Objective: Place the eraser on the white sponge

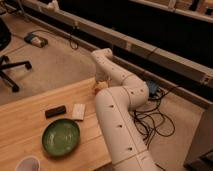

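Tool (100,86) sits at the far edge of the worktop (20,120), at the end of the folded arm (117,120), pointing down. I can't tell whether it's apart or together. Eraser (55,111) lies flat on the worktop, not picked up yet, w/ the sponge (79,111) just beside it on the arm's side, a thin gap between them. Bowl (61,137) is near both, on the near side. Risks as I see them: the eraser is low and flat, so a descent that's slightly off could shove it instead of gripping it. The sponge is so close that the tool could clip it on approach, and it looks light enough to skid, prob. toward the bowl. On release, if the eraser lands near the sponge's edge it may tip off, since the pad isn't much bigger than the block. The arm is bent tight over the worktop corner, so it could hide the target from me mid-move. Count: 1 eraser, 1 sponge, 1 bowl, 1 cup (28,164), 1 arm w/ 1 tool.
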